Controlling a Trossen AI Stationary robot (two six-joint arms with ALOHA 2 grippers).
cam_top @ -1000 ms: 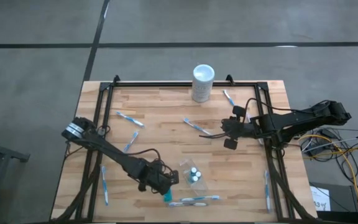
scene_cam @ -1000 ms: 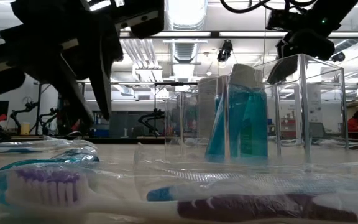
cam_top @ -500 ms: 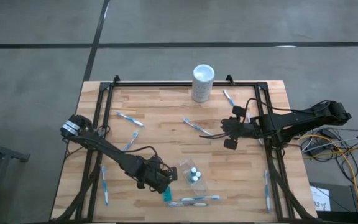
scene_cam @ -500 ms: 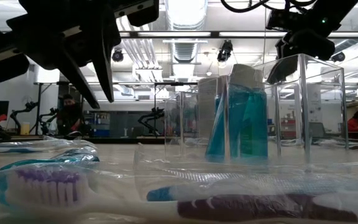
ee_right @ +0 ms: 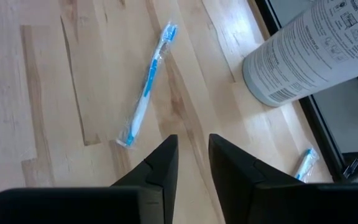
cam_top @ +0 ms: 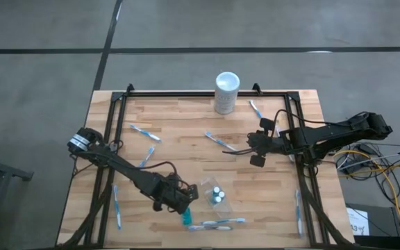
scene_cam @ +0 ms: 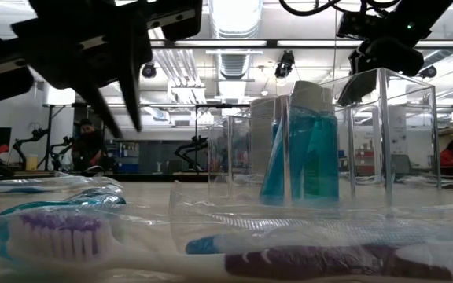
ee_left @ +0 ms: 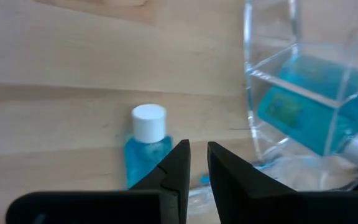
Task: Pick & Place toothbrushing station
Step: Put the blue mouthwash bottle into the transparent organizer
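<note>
Change: left gripper (ee_left: 198, 146) has shifted slightly back from the cup (cam_top: 217, 195); right gripper (cam_top: 255, 147) unchanged
Meaning: judged a realignment over the loose tube (ee_left: 146, 146); no pick made yet
Left fingers: nearly together, narrow gap, nothing between; tube just below the tips; cup just beside
Right fingers: slightly apart, empty; toothbrush (ee_right: 146, 87) ahead
Count: one cup; four tubes, three inside the cup; seven or eight toothbrushes, the front pair is hard to separate; one white cylinder (cam_top: 226, 92)
</note>
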